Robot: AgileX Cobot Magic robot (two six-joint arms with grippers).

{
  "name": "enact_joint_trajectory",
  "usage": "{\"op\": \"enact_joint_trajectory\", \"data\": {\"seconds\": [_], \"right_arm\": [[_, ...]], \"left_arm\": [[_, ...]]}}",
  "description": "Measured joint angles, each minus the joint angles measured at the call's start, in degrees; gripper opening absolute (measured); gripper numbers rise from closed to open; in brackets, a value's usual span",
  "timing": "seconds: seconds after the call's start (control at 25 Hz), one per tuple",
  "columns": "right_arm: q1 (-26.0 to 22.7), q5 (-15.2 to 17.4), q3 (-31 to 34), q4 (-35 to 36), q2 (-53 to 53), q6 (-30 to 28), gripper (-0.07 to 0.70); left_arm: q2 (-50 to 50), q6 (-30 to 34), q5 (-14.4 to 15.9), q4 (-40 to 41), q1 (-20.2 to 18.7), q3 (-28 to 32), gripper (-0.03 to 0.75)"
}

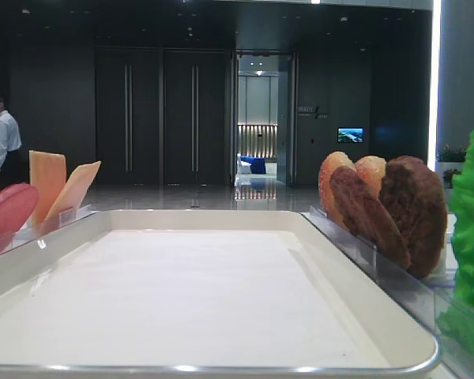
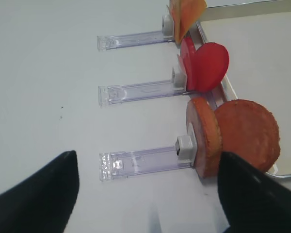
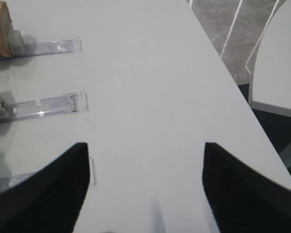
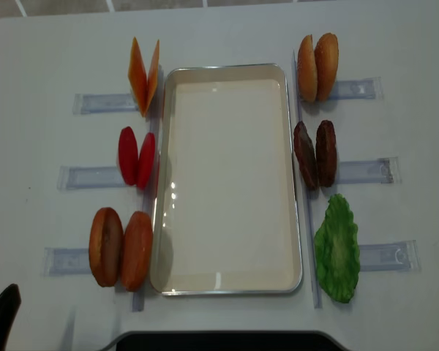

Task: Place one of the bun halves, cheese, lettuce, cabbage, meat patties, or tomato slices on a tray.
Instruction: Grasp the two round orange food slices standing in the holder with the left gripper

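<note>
Below, the left gripper is seen from its wrist camera with both dark fingers spread wide and nothing between them, held above the white table and pointed toward a clear plastic holder. Just beyond that holder, two bun halves stand on edge, touching the tray rim. Further along, the tomato slices and the cheese are propped upright in their own holders. The right gripper is likewise held wide and empty over bare table, with holder ends to its left. From overhead, the tray lies central with a bare liner; a second bun pair, the meat patties and the lettuce are ranged along its right side.
</note>
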Motion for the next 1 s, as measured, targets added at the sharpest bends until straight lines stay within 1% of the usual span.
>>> {"op": "enact_joint_trajectory", "data": {"seconds": [1.0], "right_arm": [[0.0,0.0,0.0,0.0,0.0,0.0,0.472]], "left_arm": [[0.0,0.0,0.0,0.0,0.0,0.0,0.699]]}}
